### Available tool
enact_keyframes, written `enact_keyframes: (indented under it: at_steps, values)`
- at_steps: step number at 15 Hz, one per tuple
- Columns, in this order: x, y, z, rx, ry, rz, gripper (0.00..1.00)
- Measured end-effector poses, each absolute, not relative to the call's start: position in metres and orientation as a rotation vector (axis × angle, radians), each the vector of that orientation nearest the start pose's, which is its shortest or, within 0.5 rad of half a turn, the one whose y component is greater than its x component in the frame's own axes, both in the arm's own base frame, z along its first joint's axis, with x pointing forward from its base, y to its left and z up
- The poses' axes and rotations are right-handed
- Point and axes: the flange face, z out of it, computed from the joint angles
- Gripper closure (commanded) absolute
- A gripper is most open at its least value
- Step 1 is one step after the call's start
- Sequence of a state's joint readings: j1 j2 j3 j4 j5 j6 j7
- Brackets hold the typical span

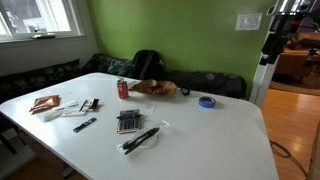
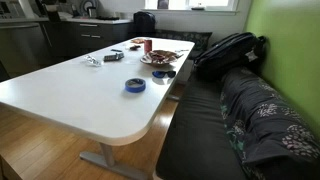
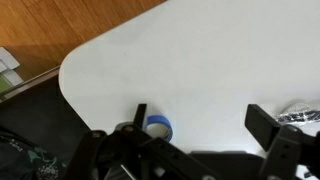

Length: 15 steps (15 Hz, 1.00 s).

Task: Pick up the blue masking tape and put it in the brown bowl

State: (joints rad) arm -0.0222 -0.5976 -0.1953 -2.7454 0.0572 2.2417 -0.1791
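The blue masking tape (image 1: 206, 102) lies flat on the white table (image 1: 200, 140) near its far rounded corner; it also shows in an exterior view (image 2: 135, 85). The brown bowl (image 1: 155, 88) stands on the table beside a red soda can (image 1: 123, 89), with things in it; it shows in both exterior views (image 2: 163, 57). In the wrist view my gripper (image 3: 200, 125) is open and empty, high above the table. The tape (image 3: 160, 127) shows far below, just inside the left finger. The arm (image 1: 275, 30) stands at the upper right, well above the table.
A calculator (image 1: 128, 121), pens in a clear bag (image 1: 142, 139) and small packets (image 1: 45, 103) lie on the near part of the table. A black backpack (image 2: 230, 50) sits on the dark bench (image 2: 230, 120) behind the table. The table's rounded edge (image 3: 70, 85) borders wooden floor.
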Motion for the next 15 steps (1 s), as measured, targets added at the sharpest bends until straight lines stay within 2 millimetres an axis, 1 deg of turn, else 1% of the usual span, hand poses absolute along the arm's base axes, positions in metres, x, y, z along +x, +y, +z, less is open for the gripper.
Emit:
enact_keyframes:
  at_steps: [10, 11, 13, 14, 15]
  values:
    - [0.348, -0.071, 0.399, -2.998, 0.065, -0.165, 0.00]
    - [0.350, -0.072, 0.400, -2.999, 0.101, -0.188, 0.00]
    - [0.360, -0.087, 0.401, -3.008, 0.243, -0.312, 0.00]
    - [0.368, -0.097, 0.396, -3.016, 0.304, -0.356, 0.00]
    - [0.375, -0.106, 0.388, -3.029, 0.346, -0.356, 0.00]
